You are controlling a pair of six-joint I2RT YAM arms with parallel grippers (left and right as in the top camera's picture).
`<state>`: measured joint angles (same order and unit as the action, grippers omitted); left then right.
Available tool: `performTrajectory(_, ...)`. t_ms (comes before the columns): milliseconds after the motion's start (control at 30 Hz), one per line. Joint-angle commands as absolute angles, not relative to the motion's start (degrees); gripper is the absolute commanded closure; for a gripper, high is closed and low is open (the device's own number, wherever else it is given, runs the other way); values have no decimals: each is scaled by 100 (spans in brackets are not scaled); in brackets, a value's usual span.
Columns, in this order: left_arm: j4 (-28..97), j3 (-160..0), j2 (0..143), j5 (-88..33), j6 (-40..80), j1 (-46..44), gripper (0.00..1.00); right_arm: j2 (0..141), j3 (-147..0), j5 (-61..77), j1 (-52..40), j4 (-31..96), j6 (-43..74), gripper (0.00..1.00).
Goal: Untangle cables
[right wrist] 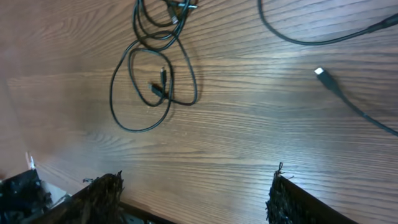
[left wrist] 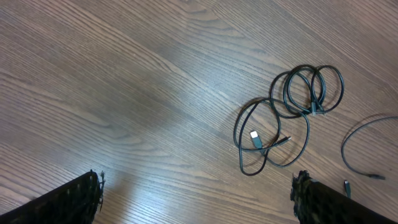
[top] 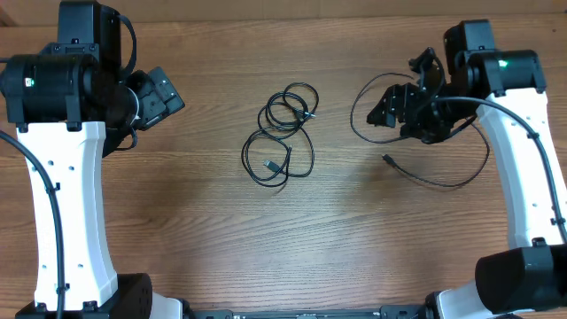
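Note:
A bundle of thin black cables (top: 282, 133) lies coiled in loops on the middle of the wooden table. It also shows in the left wrist view (left wrist: 287, 115) and the right wrist view (right wrist: 152, 74). A separate loose cable (top: 416, 175) curves across the table on the right, under and around my right gripper (top: 394, 106). Its silver plug end (right wrist: 320, 71) lies free on the wood. My right gripper (right wrist: 196, 196) is open and empty above bare wood. My left gripper (top: 164, 97) is at the far left, away from the bundle; its jaws (left wrist: 196, 199) are open and empty.
The table's edge (right wrist: 143, 214) shows at the bottom left of the right wrist view. Both white arm bases stand at the table's left and right sides. The loose cable's end also shows at the right edge of the left wrist view (left wrist: 344, 152).

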<state>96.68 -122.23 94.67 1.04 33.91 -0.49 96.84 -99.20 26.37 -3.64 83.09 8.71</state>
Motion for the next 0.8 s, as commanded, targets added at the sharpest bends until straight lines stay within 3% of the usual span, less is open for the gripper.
performTrajectory(0,9679,-12191,9513,99,3277,-40,1,9072,-9929,2707,-412,8289,893,24)
performTrajectory(700,9679,-12191,9513,102,3277,-38,0,7404,-9909,2257,-412,8689,854,22)
performTrajectory(733,9679,-12191,9513,99,3277,-38,0,7406,-9887,2255,-412,8674,856,16)
performTrajectory(767,9679,-12191,9513,99,3277,-40,0,7406,-9863,2255,-412,8650,854,0)
